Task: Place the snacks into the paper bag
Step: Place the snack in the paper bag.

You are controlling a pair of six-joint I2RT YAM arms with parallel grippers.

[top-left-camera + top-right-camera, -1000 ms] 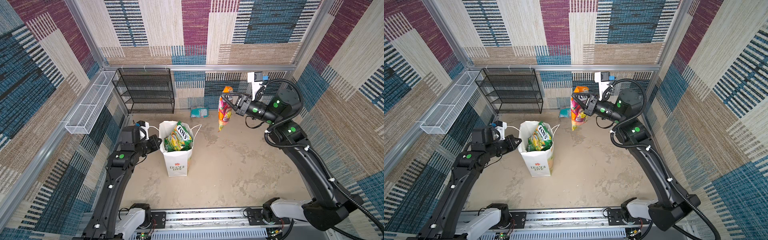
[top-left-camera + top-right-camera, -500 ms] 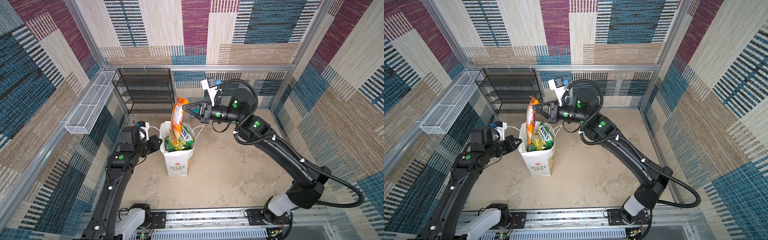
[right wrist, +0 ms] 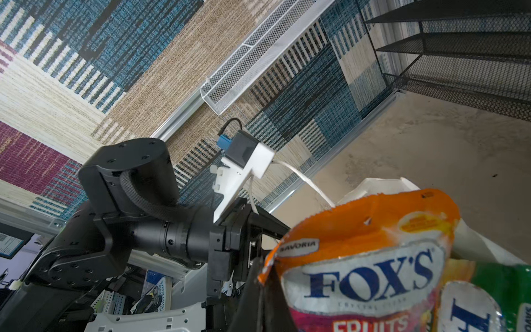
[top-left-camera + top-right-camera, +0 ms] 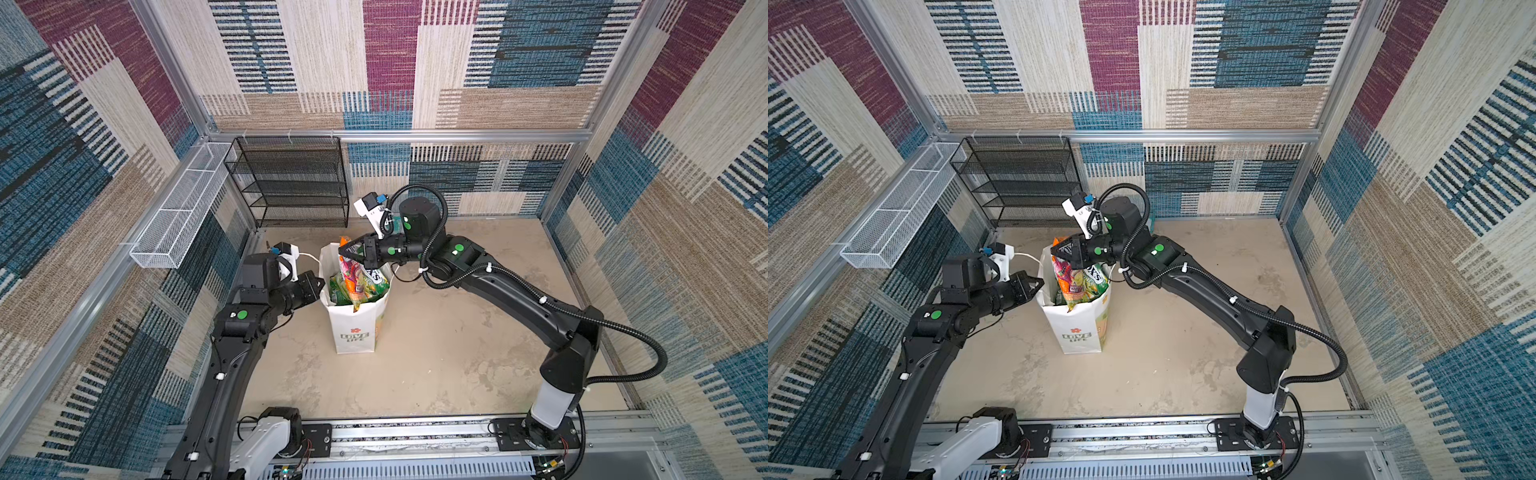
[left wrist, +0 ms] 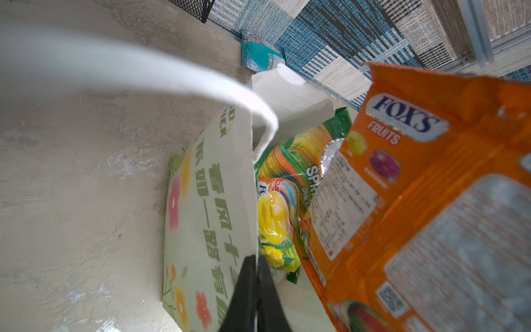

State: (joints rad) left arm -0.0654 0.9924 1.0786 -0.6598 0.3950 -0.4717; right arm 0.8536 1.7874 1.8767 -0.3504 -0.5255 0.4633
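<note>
Holding the orange packet (image 4: pixel 350 277) by its top edge, the right gripper (image 4: pixel 344 252) is clamped over the bag (image 4: pixel 353 328). The packet's long axis slants across the mouth toward the front, with its lower end at the front rim. The left gripper (image 4: pixel 319 286) is pinched on the bag rim. A teal packet (image 5: pixel 260 53) lies by the back wall.

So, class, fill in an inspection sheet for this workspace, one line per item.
Surface: stained beige floor.
Job's things: paper bag upright, open; orange packet partly in its mouth; green packet inside; teal packet by the back wall.
Clutter: nothing seen.
Grippers: left gripper shut on bag's rim; right gripper shut on orange packet's top.
Cables: black hose along right arm, clear of bag.
Surroundings: black mesh shelf, white wire basket, patterned walls.
</note>
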